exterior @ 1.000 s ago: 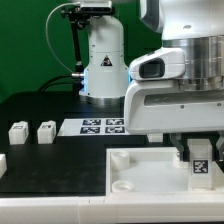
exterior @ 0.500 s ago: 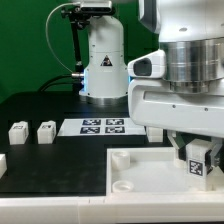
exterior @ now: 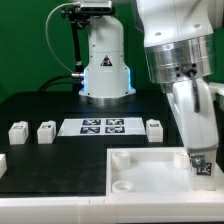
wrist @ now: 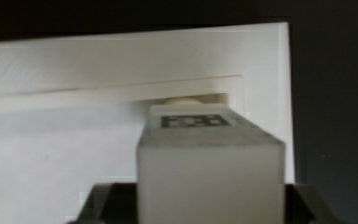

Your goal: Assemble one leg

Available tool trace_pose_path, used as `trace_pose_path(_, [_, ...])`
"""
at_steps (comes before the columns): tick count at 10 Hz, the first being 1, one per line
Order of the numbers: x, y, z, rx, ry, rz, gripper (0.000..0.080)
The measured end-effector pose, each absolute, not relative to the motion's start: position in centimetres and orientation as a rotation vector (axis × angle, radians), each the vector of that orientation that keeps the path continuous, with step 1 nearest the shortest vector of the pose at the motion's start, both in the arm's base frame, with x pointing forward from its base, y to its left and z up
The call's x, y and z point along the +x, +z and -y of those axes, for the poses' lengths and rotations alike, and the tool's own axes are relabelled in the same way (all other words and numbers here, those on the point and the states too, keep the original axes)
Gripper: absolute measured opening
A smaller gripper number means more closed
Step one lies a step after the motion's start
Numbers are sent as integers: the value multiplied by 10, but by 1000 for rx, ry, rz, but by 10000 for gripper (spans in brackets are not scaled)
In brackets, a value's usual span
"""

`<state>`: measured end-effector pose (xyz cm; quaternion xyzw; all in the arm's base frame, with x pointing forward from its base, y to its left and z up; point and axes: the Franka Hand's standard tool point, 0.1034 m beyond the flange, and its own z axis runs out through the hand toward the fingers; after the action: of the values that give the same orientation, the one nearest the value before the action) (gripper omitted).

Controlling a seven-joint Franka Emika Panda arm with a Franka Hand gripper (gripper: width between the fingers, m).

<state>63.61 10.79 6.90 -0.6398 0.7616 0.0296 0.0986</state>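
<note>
Leg [wrist: 208,160] clamped in pincer [exterior: 200,164], over white panel [exterior: 140,172]

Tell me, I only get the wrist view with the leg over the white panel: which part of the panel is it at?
Observer: The gripper holds the leg at the panel's corner toward the exterior view's right.
Operator: Any loose legs?
Observer: Two loose legs at the exterior view's left, a third leg beside the marker board.
Operator: A free socket?
Observer: Two empty corner sockets, toward the exterior view's left.
</note>
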Motion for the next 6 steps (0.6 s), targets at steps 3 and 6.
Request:
trace_pose_path(3, [636,68,-108,-1983,77,-2173,533])
trace_pose_path(6, [636,68,-121,-2581,-93,-1485,642])
